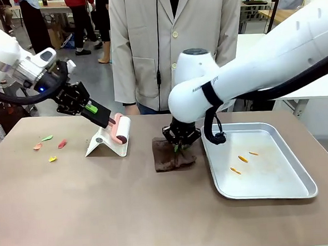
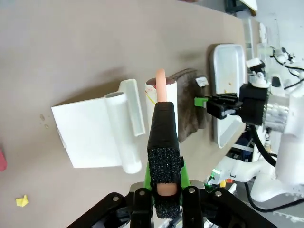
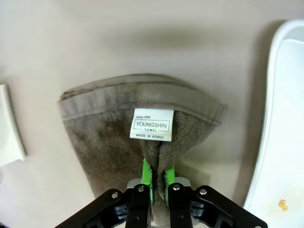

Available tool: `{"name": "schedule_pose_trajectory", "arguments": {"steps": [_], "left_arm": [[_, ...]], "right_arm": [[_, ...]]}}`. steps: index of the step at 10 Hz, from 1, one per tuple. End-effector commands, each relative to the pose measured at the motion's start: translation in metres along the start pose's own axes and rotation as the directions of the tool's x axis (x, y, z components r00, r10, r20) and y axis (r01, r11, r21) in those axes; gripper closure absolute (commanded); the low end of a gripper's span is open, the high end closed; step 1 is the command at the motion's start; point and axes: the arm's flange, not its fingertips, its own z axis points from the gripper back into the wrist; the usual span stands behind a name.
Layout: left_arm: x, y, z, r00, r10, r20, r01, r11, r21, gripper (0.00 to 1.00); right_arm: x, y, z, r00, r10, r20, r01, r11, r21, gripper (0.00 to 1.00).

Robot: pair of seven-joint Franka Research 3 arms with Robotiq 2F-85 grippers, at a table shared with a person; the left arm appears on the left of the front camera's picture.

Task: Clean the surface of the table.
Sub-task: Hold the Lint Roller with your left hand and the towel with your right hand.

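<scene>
Right jaws pinched shut on brown towel (image 1: 169, 159) at frame centre, left jaws clamping lint roller (image 1: 121, 131) handle; paper scraps (image 1: 61, 144) lie left on worktop (image 1: 130, 208), nearer left arm.

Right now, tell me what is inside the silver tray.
Three small orange scraps lie on the silver tray's floor, toward its left half. The right arm's black cable hangs across the far-left corner, so a little of that patch is hidden.
</scene>
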Motion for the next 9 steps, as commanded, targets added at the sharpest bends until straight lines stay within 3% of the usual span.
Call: {"name": "schedule_pose_trajectory", "arguments": {"steps": [1, 2, 3, 5, 7, 9], "left_arm": [[-0.030, -0.004, 0.033, 1.000, -0.029, 0.011, 0.030, 0.984, -0.173, 1.00], [-0.043, -0.002, 0.051, 0.999, -0.050, 0.001, 0.049, 0.965, -0.257, 1.00], [-0.054, 0.002, 0.068, 0.995, -0.098, 0.000, 0.092, 0.940, -0.327, 0.89], [-0.080, 0.019, 0.098, 0.991, -0.135, -0.008, 0.116, 0.877, -0.466, 0.89], [-0.105, 0.047, 0.127, 0.991, -0.134, 0.011, 0.118, 0.832, -0.542, 0.89], [-0.141, 0.073, 0.157, 0.996, -0.050, 0.079, 0.087, 0.812, -0.576, 0.89]], "right_arm": [[-0.020, -0.051, 0.032, 0.997, 0.027, -0.077, -0.006, 0.966, 0.258, 1.00], [-0.029, -0.072, 0.043, 0.991, 0.064, -0.119, -0.009, 0.911, 0.413, 1.00], [-0.039, -0.091, 0.053, 0.987, 0.115, -0.109, -0.038, 0.839, 0.542, 1.00], [-0.061, -0.112, 0.068, 0.980, 0.181, -0.086, -0.036, 0.579, 0.814, 1.00], [-0.083, -0.133, 0.083, 0.970, 0.170, -0.175, 0.097, 0.392, 0.915, 1.00], [-0.110, -0.181, 0.096, 0.966, 0.210, -0.149, 0.099, 0.231, 0.968, 1.00]]}}
